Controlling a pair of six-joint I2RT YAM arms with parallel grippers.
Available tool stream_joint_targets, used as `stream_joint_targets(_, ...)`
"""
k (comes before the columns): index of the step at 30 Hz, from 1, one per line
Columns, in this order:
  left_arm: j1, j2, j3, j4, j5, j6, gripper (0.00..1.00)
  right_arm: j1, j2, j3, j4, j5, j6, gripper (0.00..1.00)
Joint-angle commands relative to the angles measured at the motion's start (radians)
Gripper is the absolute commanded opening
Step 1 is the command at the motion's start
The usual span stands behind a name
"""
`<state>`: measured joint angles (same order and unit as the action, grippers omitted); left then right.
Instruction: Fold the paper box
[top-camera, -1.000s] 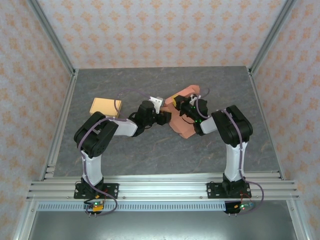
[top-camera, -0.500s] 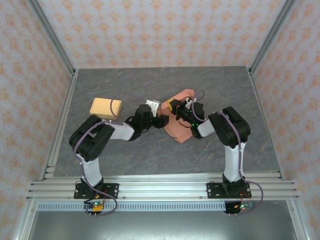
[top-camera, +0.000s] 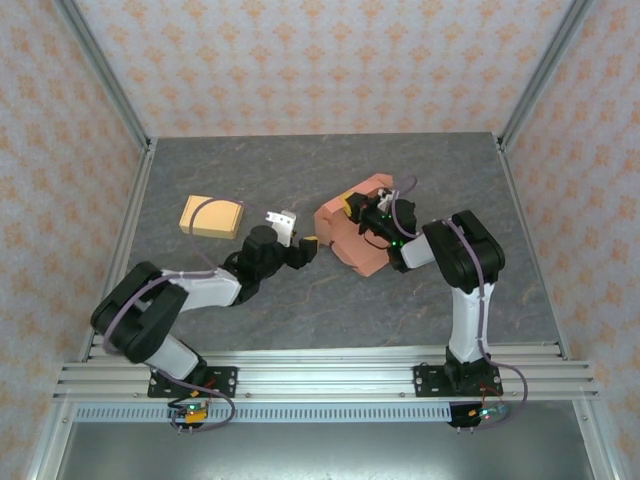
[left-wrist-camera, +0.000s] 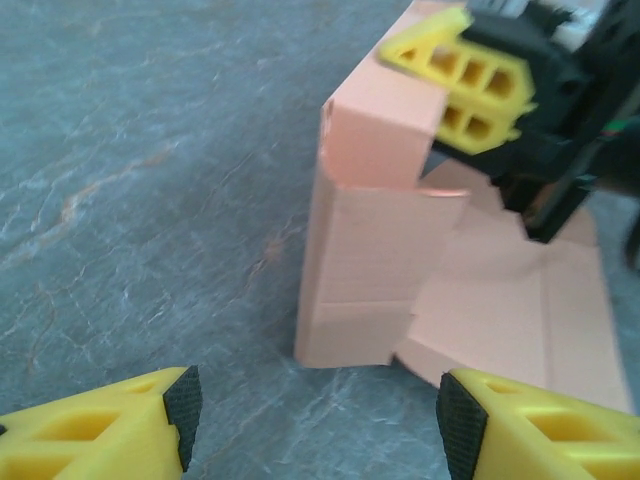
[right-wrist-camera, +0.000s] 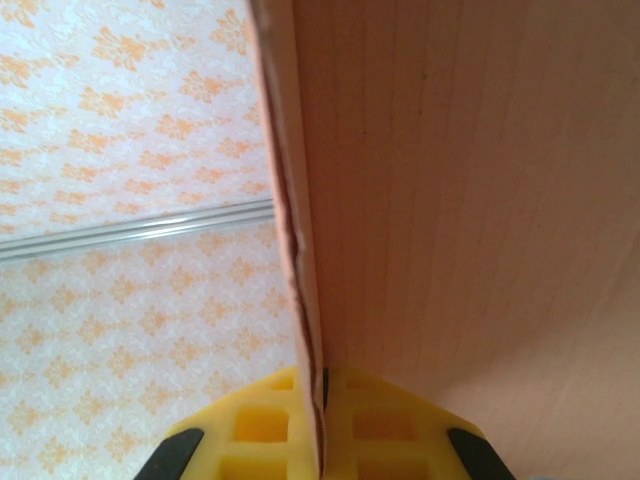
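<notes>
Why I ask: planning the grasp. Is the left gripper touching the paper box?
Apart: left wrist view shows table between left gripper and paper box.

No readable text, labels, brands or numbers on anything visible.

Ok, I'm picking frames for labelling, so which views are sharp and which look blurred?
Top external: evenly lit and sharp, no glare. Left wrist: the paper box is slightly soft, and the right gripper clamping its flap is blurred. Right wrist: the box wall sits close to the lens and looks soft.
</notes>
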<state>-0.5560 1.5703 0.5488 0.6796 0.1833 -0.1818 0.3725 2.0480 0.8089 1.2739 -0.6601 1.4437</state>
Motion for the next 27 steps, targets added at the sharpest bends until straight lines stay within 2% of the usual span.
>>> stream_joint_targets(1,-0.004,0.119,0.034,0.112,-0.087,0.042,0.66,0.001,0.035,0.014,0.097,-0.049,0.019,0.0)
stream_joint_targets(3,-0.004,0.175,0.071,0.153,-0.114,0.054,0.66,0.001,0.051,0.021,0.111,-0.063,0.034,0.0)
stream_joint_targets(7,-0.013,0.255,0.163,0.157,-0.052,0.046,0.61,0.0,0.068,0.033,0.119,-0.078,0.045,0.0)
stream_joint_targets(12,-0.037,0.3,0.221,0.154,-0.058,0.038,0.59,0.003,0.073,0.043,0.128,-0.077,0.047,0.0)
stream_joint_targets(17,-0.039,0.326,0.267,0.126,-0.031,0.044,0.48,0.009,0.069,0.027,0.127,-0.067,0.033,0.0)
stream_joint_targets(27,-0.042,0.297,0.211,0.127,0.042,0.042,0.51,0.01,0.078,0.034,0.127,-0.062,0.011,0.0)
